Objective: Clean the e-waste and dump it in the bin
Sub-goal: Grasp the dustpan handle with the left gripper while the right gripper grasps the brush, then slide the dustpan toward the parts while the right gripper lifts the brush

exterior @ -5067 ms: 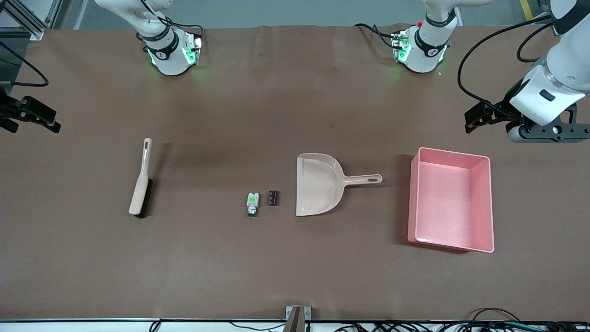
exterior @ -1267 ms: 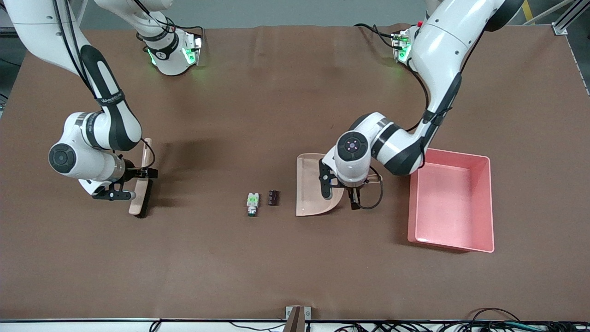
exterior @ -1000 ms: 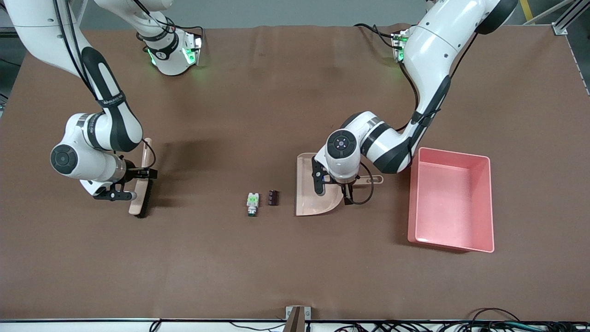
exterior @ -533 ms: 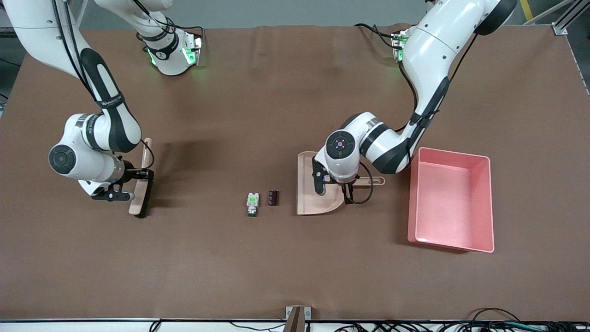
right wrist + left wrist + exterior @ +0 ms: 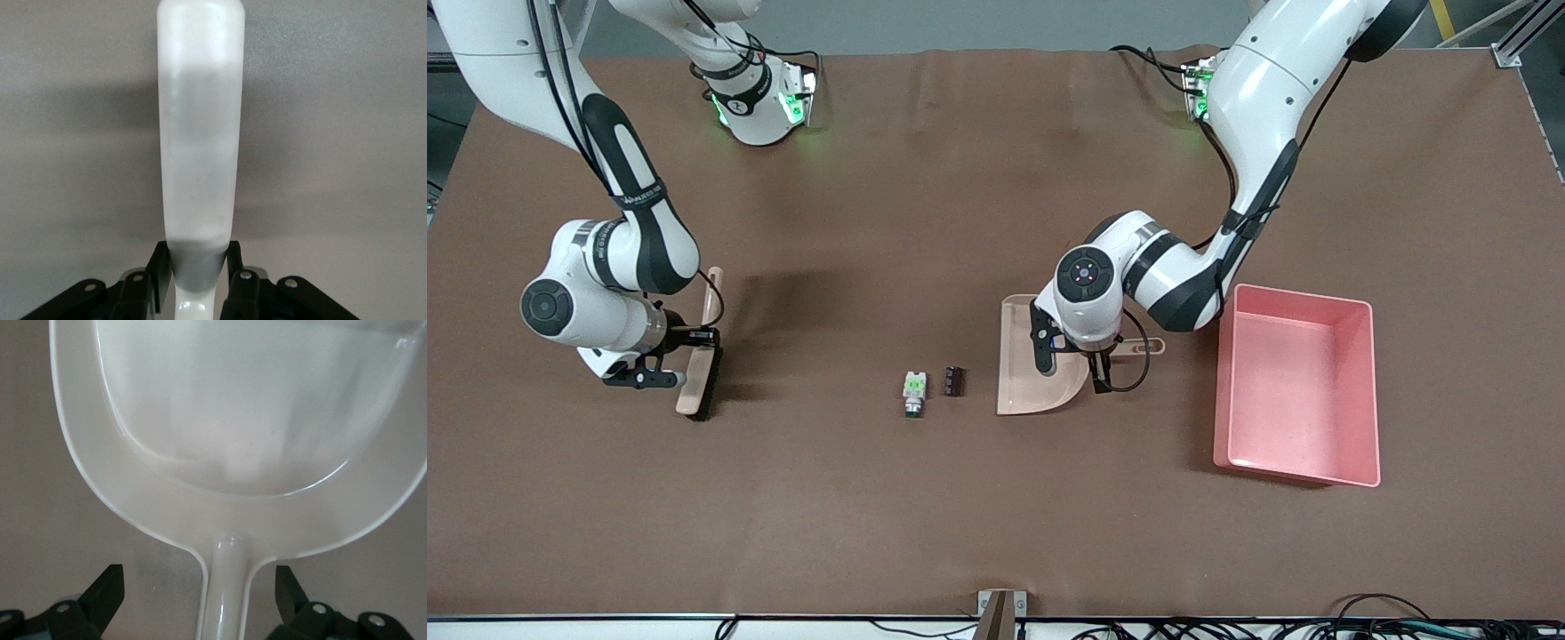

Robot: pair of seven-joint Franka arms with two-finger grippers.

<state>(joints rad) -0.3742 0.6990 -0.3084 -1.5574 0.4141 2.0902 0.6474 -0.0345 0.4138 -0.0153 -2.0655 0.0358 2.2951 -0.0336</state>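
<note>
The e-waste, a white part with a green mark point(image 5: 913, 388) and a dark maroon block point(image 5: 954, 380), lies mid-table beside the beige dustpan's point(image 5: 1036, 369) open edge. My left gripper point(image 5: 1092, 357) is low over the dustpan handle point(image 5: 1143, 345), open, its fingers point(image 5: 107, 587) on either side of the handle point(image 5: 223, 587) without touching it. My right gripper point(image 5: 692, 342) is shut on the handle of the beige brush point(image 5: 698, 382), which lies on the table; its pads press both sides of the handle point(image 5: 200, 133). The pink bin point(image 5: 1298, 391) stands toward the left arm's end.
The dustpan point(image 5: 253, 420) lies between the e-waste and the bin. The brown table mat point(image 5: 996, 516) stretches wide on all sides. A small metal bracket point(image 5: 1000, 609) sits at the table's near edge.
Both arms came in from the table's ends. In the last second the left gripper shifted slightly along the dustpan handle and the dustpan moved a little. The right gripper stayed at the brush.
</note>
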